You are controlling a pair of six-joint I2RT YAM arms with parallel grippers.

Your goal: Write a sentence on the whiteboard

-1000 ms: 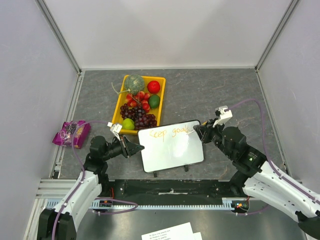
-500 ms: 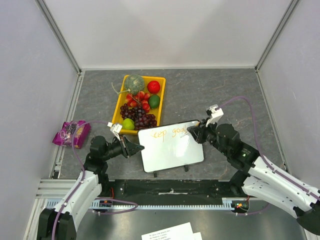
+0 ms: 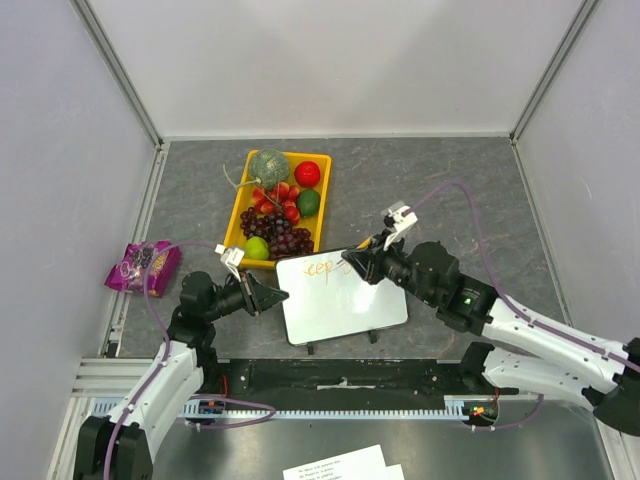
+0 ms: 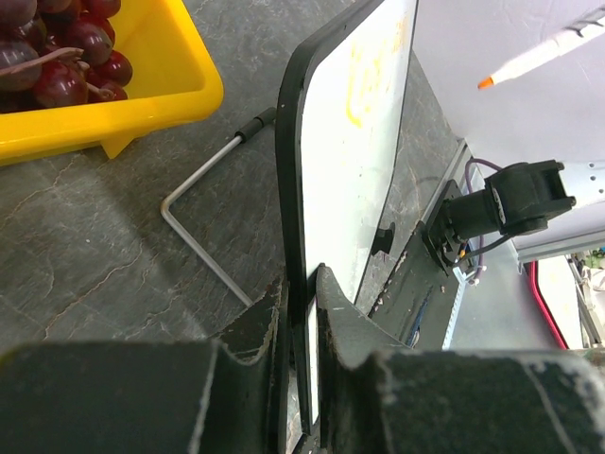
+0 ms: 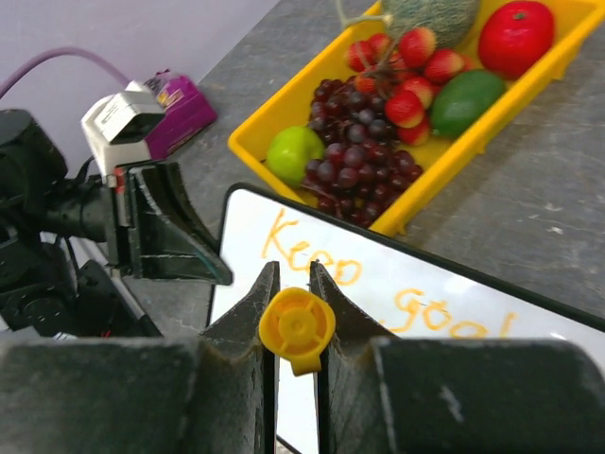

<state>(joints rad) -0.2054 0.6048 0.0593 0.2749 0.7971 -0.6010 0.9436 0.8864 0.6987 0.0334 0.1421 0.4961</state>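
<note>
Table (image 3: 430, 180): grey, with pale walls around it.
Left gripper (image 4: 301, 301): fingers nearly closed, pinching the left edge of the whiteboard (image 3: 345, 300).
Right gripper (image 5: 293, 274): fingers squeezed on an orange-tipped marker (image 5: 296, 327), over the board's top part.
Whiteboard: stands near the front of the table, just beside the yellow tray (image 3: 236, 218) of fruit.
Sentence (image 5: 312, 253): orange letters, "Keep goal", along the top.
Hard to see: from above, the right arm covers "goal" — and whether the tip touches the board, cannot tell.
</note>
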